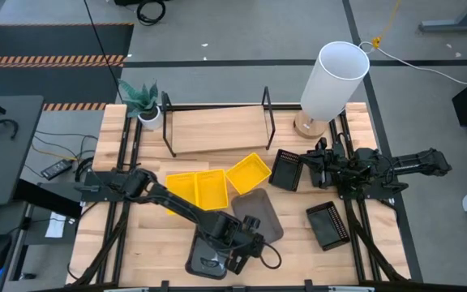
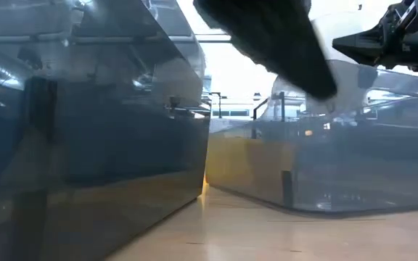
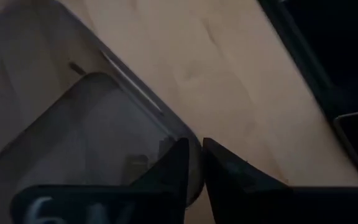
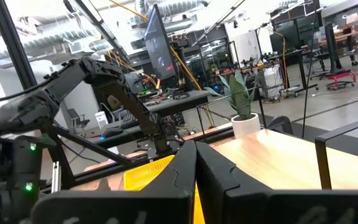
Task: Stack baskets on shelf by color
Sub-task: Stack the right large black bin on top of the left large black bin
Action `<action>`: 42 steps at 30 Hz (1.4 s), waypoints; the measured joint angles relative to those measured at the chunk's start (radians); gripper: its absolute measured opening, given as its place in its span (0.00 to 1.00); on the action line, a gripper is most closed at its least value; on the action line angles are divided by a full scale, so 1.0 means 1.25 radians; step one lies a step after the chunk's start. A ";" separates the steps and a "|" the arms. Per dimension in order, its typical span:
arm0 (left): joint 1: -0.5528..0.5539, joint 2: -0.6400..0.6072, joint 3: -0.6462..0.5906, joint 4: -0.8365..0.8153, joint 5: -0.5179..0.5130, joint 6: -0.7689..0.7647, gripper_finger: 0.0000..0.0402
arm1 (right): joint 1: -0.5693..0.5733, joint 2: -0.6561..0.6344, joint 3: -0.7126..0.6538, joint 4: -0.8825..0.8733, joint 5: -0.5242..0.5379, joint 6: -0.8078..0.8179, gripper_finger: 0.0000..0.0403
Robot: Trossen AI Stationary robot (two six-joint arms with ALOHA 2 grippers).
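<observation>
In the high view my left gripper (image 1: 240, 250) reaches to the table's near edge and is slightly open by a dark grey basket (image 1: 207, 259). A second grey basket (image 1: 259, 212) lies flat just beyond it. Three yellow baskets (image 1: 211, 188) sit mid-table in front of the shelf (image 1: 217, 128), which stands at the far edge. One black perforated basket (image 1: 286, 169) lies by my right gripper (image 1: 319, 166) and another (image 1: 328, 225) nearer the near edge. My right gripper (image 4: 195, 163) is shut, holds nothing and hovers above the table. My left gripper (image 3: 194, 144) holds nothing and hovers above the grey basket's rim (image 3: 194, 171), close to a rounded corner. Both fingers are in the air.
A tall white cylinder lamp (image 1: 331, 81) stands at the shelf's right end and a small potted plant (image 1: 146, 109) at its left end. Bare tabletop (image 1: 136, 243) lies near the left near corner. In the low view the grey baskets (image 2: 85, 145) fill the foreground.
</observation>
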 joint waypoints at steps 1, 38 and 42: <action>-0.001 -0.001 0.006 -0.002 0.000 -0.005 0.14 | 0.000 0.000 0.000 0.000 0.000 0.000 0.04; -0.008 0.070 0.100 0.094 -0.201 -0.289 0.52 | 0.000 0.006 0.000 0.008 0.000 0.000 0.04; -0.005 0.095 0.100 0.083 -0.202 -0.284 0.49 | 0.000 0.011 0.000 0.013 0.000 0.000 0.04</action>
